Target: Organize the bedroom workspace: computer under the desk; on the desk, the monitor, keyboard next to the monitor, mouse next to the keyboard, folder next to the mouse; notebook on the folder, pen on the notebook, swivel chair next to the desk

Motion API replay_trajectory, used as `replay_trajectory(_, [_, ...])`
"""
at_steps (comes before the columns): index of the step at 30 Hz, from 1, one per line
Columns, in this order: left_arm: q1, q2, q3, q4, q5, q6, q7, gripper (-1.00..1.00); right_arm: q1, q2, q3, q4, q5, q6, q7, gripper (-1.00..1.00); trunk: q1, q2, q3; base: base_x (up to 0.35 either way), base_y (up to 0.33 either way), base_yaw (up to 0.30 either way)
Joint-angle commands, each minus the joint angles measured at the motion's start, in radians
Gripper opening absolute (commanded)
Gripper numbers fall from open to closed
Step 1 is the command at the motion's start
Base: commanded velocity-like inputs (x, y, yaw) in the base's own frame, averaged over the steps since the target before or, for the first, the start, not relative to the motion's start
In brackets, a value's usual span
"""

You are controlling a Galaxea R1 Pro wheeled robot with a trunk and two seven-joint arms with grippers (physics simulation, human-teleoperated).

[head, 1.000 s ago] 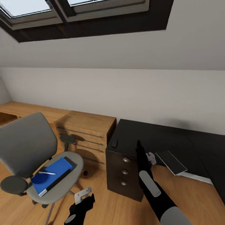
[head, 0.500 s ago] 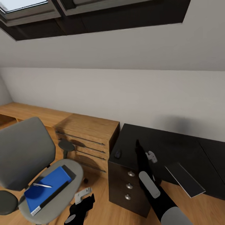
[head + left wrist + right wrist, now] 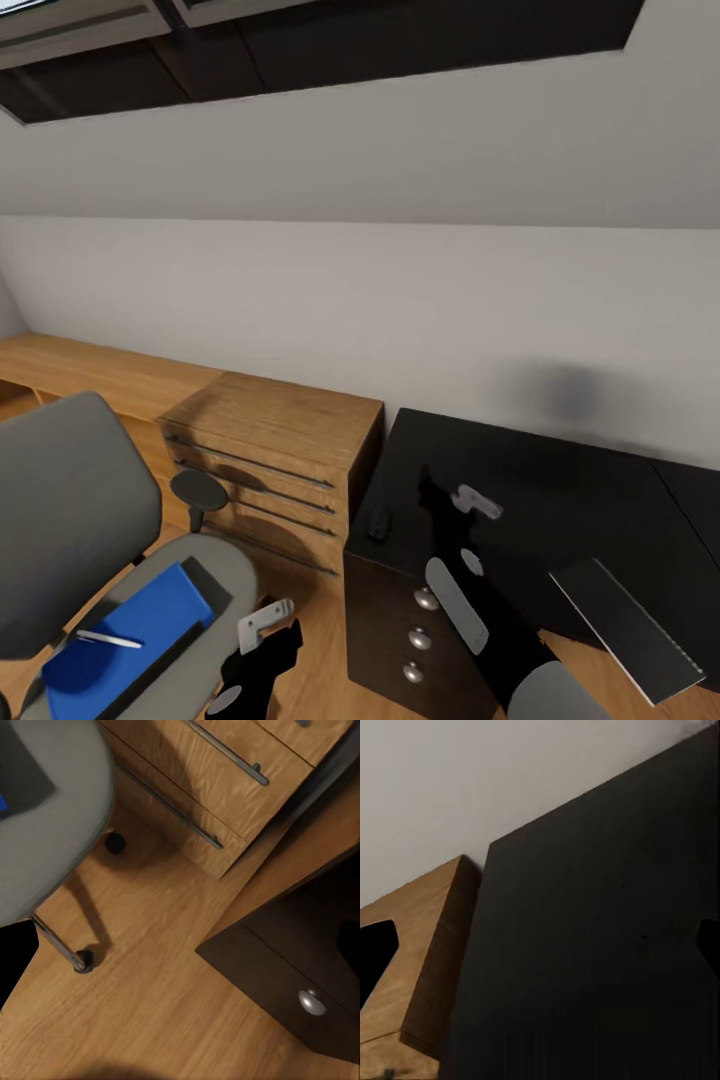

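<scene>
Against the pale sloped wall, the big glossy black table [image 3: 560,480] with its dark three-knob drawer unit [image 3: 405,610] fills the right of the head view, and a light wooden drawer chest [image 3: 270,440] stands just beside it on the left. Nearer the camera on the left is the grey swivel chair [image 3: 70,520] with its tall back and dark round armrest, well apart from the table. On its seat lies the flat bright blue folder [image 3: 125,630] with a black spine strip, and the thin whitish pen [image 3: 108,638] rests across the folder. A small flat grey notebook [image 3: 628,625] with a pale edge overhangs the table's near edge at the right. The small black oval mouse [image 3: 379,522] sits on the table near its left corner, above the drawers.

The right gripper [image 3: 476,500] hovers above the tabletop with its pale fingers parted and nothing between them. The left gripper [image 3: 265,618] hangs low beside the chair seat; I cannot tell whether its fingers are apart or together.

Judging by this, the right arm's reach toward the mouse is the step in hand. Next, the right gripper would need to come down to the mouse; the loose pen on top may roll off when the folder is lifted.
</scene>
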Motion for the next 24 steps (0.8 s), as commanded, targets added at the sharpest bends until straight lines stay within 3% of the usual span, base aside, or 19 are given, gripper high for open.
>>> replay_trajectory(1, [-0.001,0.002,-0.003,-0.002,0.007,-0.008,0.005,1.0,-0.002,0.002,0.01,-0.036,0.031,0.12,-0.157,1.0,0.0,-0.001,-0.001,0.029,0.0,0.0])
replay_trajectory(4, [-0.001,0.003,-0.003,-0.002,0.006,-0.008,0.006,1.0,-0.002,0.007,0.007,-0.099,0.057,0.238,-0.283,1.0,0.0,-0.001,-0.001,0.016,0.0,0.0])
replay_trajectory(7, [-0.001,0.003,-0.003,-0.003,0.006,-0.008,0.006,1.0,-0.002,0.006,-0.008,-0.138,0.061,0.243,-0.318,1.0,0.0,-0.001,-0.001,0.006,0.0,0.0])
replay_trajectory(9, [-0.001,0.004,-0.003,-0.003,0.006,-0.008,0.007,1.0,-0.002,0.005,-0.024,-0.154,0.028,0.212,-0.334,1.0,0.0,-0.001,-0.001,0.001,0.0,0.0])
replay_trajectory(15, [-0.001,0.004,-0.003,-0.003,0.006,-0.008,0.006,1.0,-0.002,0.003,-0.027,-0.156,0.018,0.232,-0.339,1.0,0.0,-0.001,-0.001,0.0,0.0,0.0])
replay_trajectory(17, [-0.001,0.004,-0.003,-0.003,0.006,-0.008,0.006,1.0,-0.003,0.002,-0.028,-0.159,0.016,0.291,-0.339,1.0,0.0,-0.001,-0.001,0.0,0.0,0.0])
replay_trajectory(19, [-0.001,0.004,-0.003,-0.004,0.006,-0.008,0.005,1.0,-0.003,-0.001,-0.025,-0.212,0.012,0.47,-0.338,1.0,0.0,-0.001,-0.001,0.0,0.0,0.0])
replay_trajectory(24, [-0.001,0.003,-0.003,-0.005,0.006,-0.008,0.005,1.0,-0.004,0.004,-0.019,-0.276,0.015,0.661,-0.344,1.0,0.0,-0.001,-0.001,0.0,0.0,0.0])
